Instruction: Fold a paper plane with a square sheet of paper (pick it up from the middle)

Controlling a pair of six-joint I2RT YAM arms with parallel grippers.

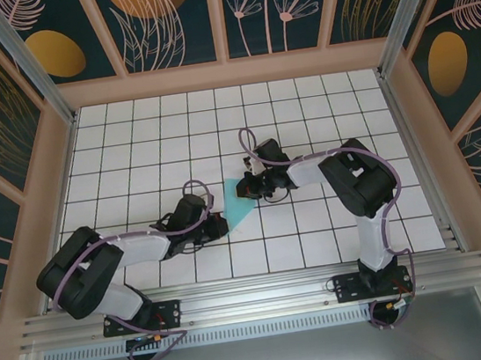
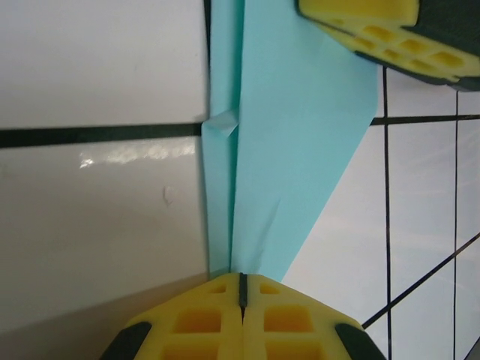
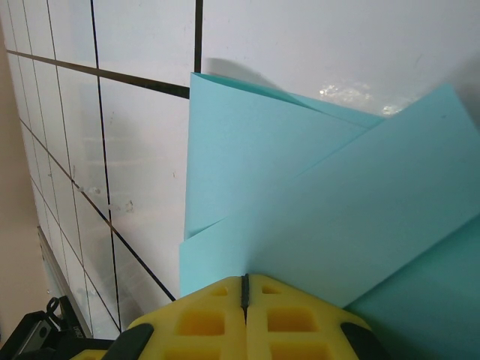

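We see the light-turquoise paper plane [image 1: 237, 203], plain on every face that shows, stretched between the two grippers at the middle of the white gridded worktop [image 1: 321, 116]. The left gripper [image 2: 241, 279] has its jaws closed on the narrow pointed end. The right gripper [image 3: 244, 279] has its jaws closed on an edge of the wide, layered end.

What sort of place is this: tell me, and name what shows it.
Probably a robot test cell: a white grid-tiled table, plant-patterned wall panels enclosing it, and two arms bolted to an aluminium rail at its near edge.
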